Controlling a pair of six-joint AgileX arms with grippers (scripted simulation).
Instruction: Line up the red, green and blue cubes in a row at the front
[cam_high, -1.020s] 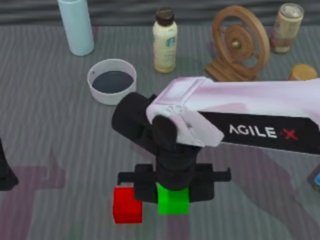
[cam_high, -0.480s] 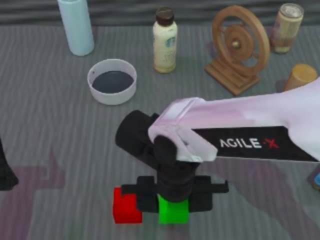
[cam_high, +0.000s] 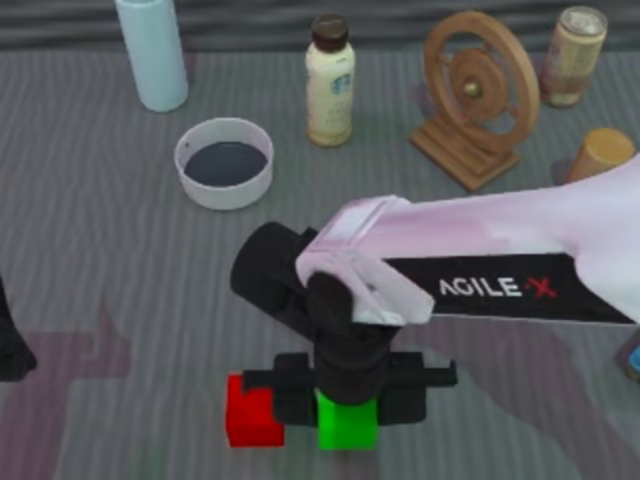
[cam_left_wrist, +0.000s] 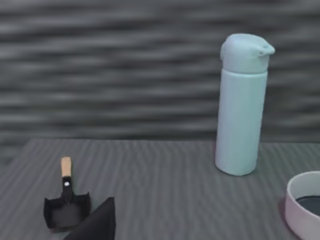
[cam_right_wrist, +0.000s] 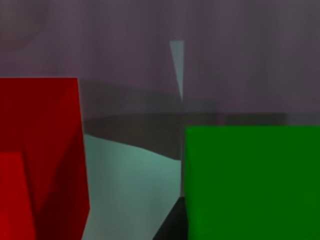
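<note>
Top view: my right claw (cam_high: 348, 392) hangs straight over the green cube (cam_high: 347, 421) at the table's front edge, just right of the red cube (cam_high: 252, 411); I cannot tell its grip. My left arm is parked at the left edge. Right wrist view: a narrow gap separates both cubes; blue cube unseen.

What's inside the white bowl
The bowl shows only a flat dark fill inside, no cube. The blue cube is in no view; the right arm hides part of the table.
</note>
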